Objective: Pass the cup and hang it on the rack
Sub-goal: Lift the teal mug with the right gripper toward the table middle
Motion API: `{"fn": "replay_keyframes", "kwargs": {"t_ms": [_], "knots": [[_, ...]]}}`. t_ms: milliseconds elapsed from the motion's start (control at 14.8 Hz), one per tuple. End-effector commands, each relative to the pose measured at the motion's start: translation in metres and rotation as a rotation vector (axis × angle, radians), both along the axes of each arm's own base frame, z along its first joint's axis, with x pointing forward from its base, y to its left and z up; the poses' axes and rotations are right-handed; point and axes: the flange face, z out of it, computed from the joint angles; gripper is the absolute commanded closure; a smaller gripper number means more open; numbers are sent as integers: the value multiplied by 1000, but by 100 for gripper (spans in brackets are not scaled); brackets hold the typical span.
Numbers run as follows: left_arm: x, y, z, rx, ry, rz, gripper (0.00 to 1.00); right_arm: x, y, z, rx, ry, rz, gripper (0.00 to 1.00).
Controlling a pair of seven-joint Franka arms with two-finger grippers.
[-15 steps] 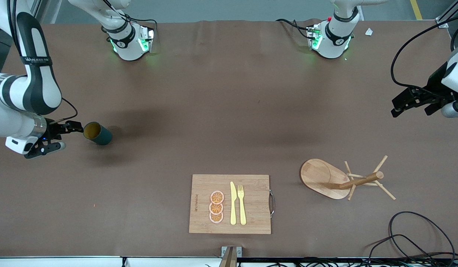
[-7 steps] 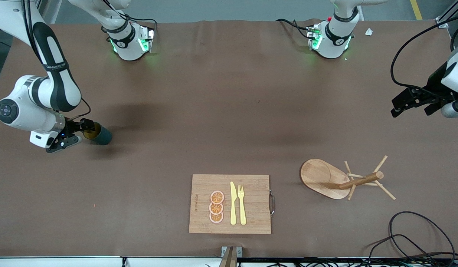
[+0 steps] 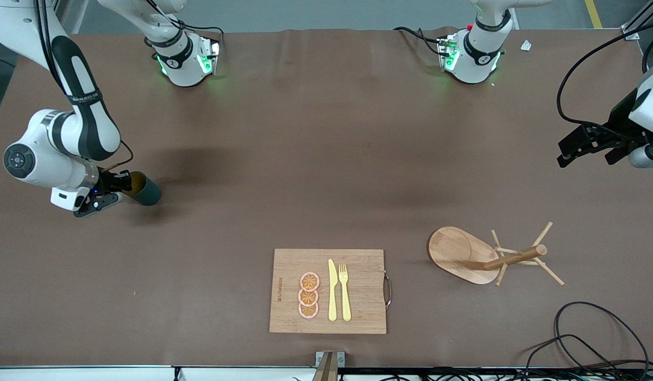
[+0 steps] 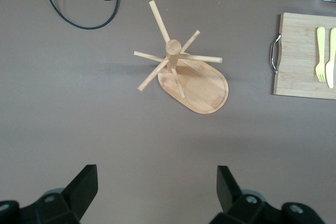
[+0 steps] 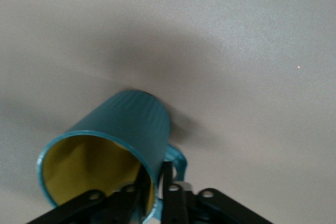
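The teal ribbed cup [image 3: 146, 194] lies on its side on the table at the right arm's end, its yellow mouth toward my right gripper [image 3: 123, 188]. In the right wrist view the cup [image 5: 131, 129] is at the lower left. My right gripper [image 5: 155, 176] is shut on its rim beside the handle, one finger inside and one outside. The wooden rack [image 3: 485, 256] stands at the left arm's end and also shows in the left wrist view [image 4: 202, 85]. My left gripper [image 3: 586, 150] [image 4: 157, 182] waits open and empty in the air above the table by the rack.
A bamboo cutting board [image 3: 358, 312] with a yellow knife, a yellow fork and several orange slices lies near the front edge at the middle. Black cables [image 3: 586, 338] loop on the table nearer the front camera than the rack.
My right arm swung in toward the cup. Its gripper slid one finger into the mouth and closed on the rim, nudging the cup slightly. The left arm has not moved.
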Motion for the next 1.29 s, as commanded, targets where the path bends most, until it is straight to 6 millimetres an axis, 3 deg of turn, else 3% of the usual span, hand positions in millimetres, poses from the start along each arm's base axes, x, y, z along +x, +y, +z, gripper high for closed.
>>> {"fn": "replay_keyframes", "kwargs": {"t_ms": [0, 203, 474, 880, 1218], "knots": [[-1, -2, 3, 17, 1, 1, 0, 1, 4, 9, 10, -13, 11, 100], [-1, -1, 3, 19, 2, -5, 0, 12, 35, 43, 42, -8, -13, 100], [-1, -2, 2, 18, 2, -3, 0, 15, 124, 77, 0, 24, -141, 100], [-3, 4, 0, 19, 24, 0, 0, -1, 305, 92, -42, -2, -312, 100], [-4, 2, 1, 18, 24, 9, 0, -8, 446, 69, -82, -6, -467, 100]]}}
